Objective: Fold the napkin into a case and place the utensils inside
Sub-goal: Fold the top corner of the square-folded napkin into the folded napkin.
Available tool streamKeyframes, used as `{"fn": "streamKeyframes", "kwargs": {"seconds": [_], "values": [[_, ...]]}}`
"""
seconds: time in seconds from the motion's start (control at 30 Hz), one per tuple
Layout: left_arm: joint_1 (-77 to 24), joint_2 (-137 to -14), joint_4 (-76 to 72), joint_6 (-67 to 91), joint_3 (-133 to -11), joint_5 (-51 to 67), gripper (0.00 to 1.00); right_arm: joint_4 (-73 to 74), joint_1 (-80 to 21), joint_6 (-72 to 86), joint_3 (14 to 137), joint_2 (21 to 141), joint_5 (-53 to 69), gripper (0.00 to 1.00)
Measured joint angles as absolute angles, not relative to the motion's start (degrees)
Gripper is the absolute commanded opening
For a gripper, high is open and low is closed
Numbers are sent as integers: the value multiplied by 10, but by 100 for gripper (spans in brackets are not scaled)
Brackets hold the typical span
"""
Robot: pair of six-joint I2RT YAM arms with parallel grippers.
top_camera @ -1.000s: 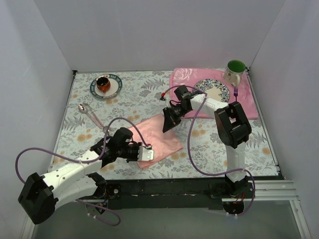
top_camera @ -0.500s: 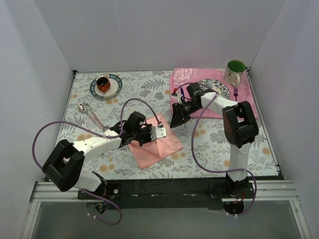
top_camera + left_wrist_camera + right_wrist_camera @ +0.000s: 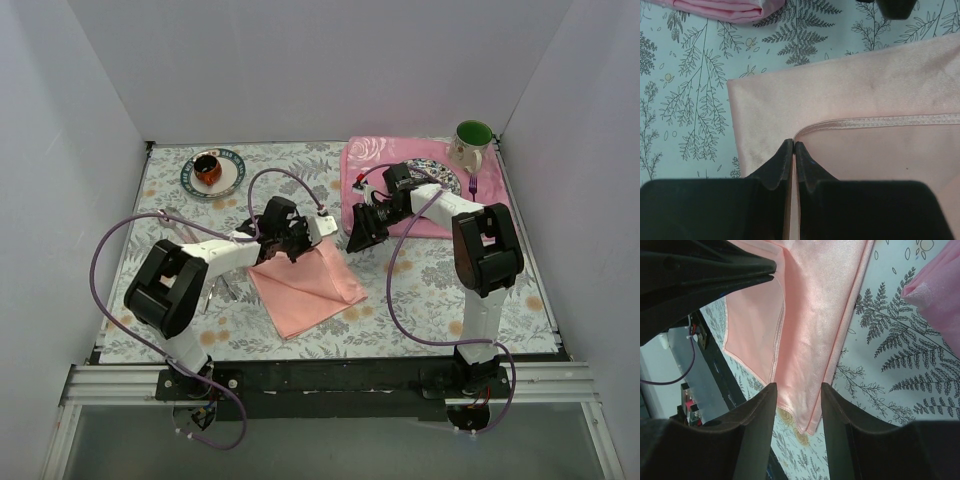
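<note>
So the big change over the last second: the left pincer (image 3: 794,150) dragged the near corner of the napkin (image 3: 305,285) right across the cloth and up to its far edge. What used to be a flat strip now lies doubled over as a rough pink diamond in the middle of the fern-print surface (image 3: 430,280). The left wrist view shows its jaws pinched tight on the hemmed edge of the top layer, with the lower layer spread out just beyond it. Meanwhile the right pincer (image 3: 360,233) was clamped on the far corner a second ago. It has now let go and backed off toward the rose-patterned placemat (image 3: 370,160). In its own view the jaws stand about half apart with nothing between them and the napkin lying below. I'd read that as one fold basically landed, with the right arm free to re-grip or press the crease. It's still a loose fold though, nothing like a pocket yet, so more folding is needed before anything can go in. The utensils (image 3: 166,217) are well off to the left on the surface, mostly hidden under the left arm and its cable, and look untouched. If the left pincer lets go carelessly, I'd guess that top layer slides back.
</note>
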State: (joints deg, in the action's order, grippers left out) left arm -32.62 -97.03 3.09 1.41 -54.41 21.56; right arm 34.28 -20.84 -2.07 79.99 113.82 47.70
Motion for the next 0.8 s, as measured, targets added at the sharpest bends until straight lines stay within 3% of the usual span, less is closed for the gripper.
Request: {"fn": "streamKeyframes", "kwargs": {"seconds": [0.8], "values": [[-307, -1011, -18, 80, -564, 165, 0, 343, -207, -17, 800, 1138, 486, 48]]}}
